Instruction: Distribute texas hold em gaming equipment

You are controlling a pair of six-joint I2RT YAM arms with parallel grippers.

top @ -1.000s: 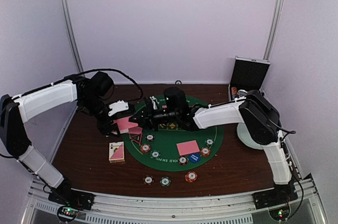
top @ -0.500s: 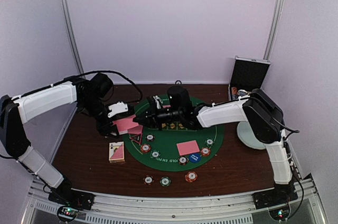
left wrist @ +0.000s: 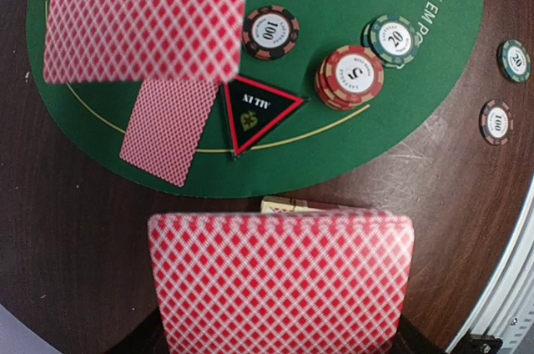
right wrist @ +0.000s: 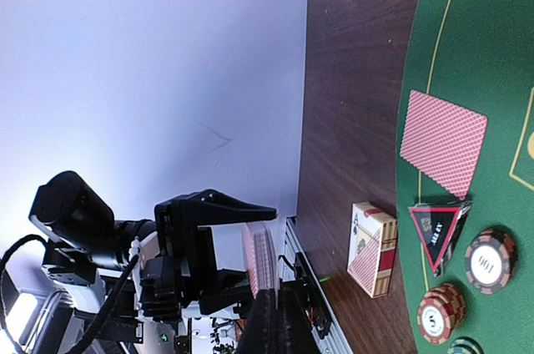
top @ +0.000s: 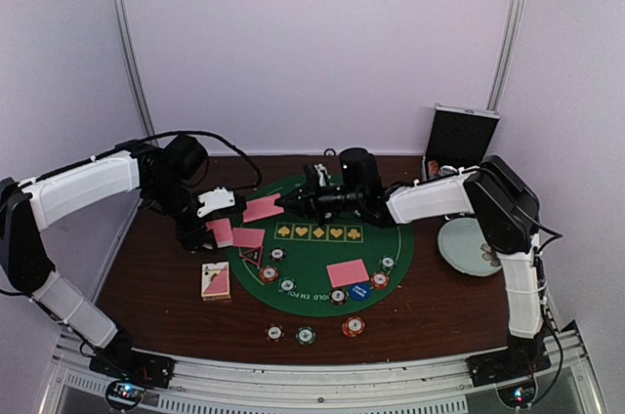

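From my feed I see a dark brown wooden table (top: pixel 156 268) with a round green felt mat (top: pixel 311 260) lying flat on its middle, a row of yellow-framed suit symbols (top: pixel 317 232) printed across the far half. A black triangular marker with red edging (top: pixel 251 258) stands on the mat's left rim. Just off the mat to the left lies a card box (top: pixel 215 280), on bare wood. At the far right corner a black-and-silver case (top: pixel 461 139) stands open, lid upright. Nearer me on the right rests a pale floral plate (top: pixel 469 246), beside the mat
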